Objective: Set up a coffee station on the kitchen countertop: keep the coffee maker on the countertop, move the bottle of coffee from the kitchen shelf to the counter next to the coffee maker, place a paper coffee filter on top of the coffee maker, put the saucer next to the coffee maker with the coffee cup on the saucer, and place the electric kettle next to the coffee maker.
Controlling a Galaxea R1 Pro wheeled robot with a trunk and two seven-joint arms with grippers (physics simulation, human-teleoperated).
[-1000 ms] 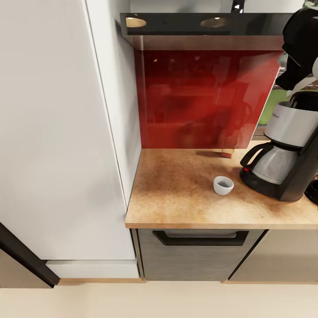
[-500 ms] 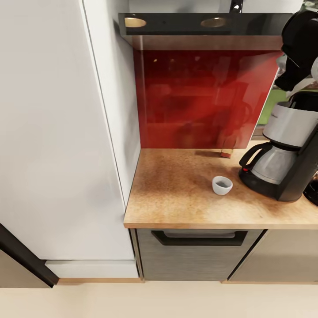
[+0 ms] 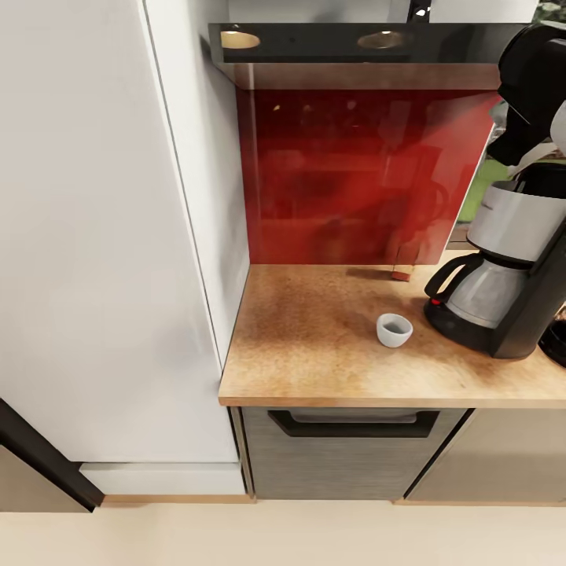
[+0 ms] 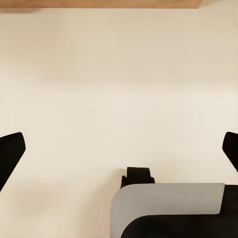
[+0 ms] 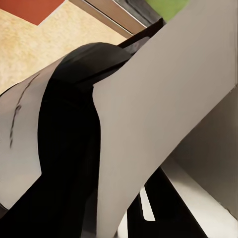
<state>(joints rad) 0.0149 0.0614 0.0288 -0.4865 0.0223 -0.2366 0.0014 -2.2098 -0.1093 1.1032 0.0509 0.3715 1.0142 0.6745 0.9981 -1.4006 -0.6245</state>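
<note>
The coffee maker stands at the right of the kitchen countertop, its carafe handle facing left. The coffee cup sits alone on the wood, just left of the machine. My right gripper hangs above the coffee maker's top, shut on the off-white paper coffee filter, which hides its fingers in the right wrist view; the machine's black top lies just behind the sheet. The black kitchen shelf runs overhead. My left gripper is open over bare beige floor.
A tall white cabinet walls off the counter's left end. A red glossy backsplash rises behind, with a small brown block at its foot. A grey drawer front sits below. A dark rounded object is cut off by the frame's right edge.
The whole picture has drifted slightly left, so the camera moved. The right arm stays above the coffee maker; the cup has not moved.
</note>
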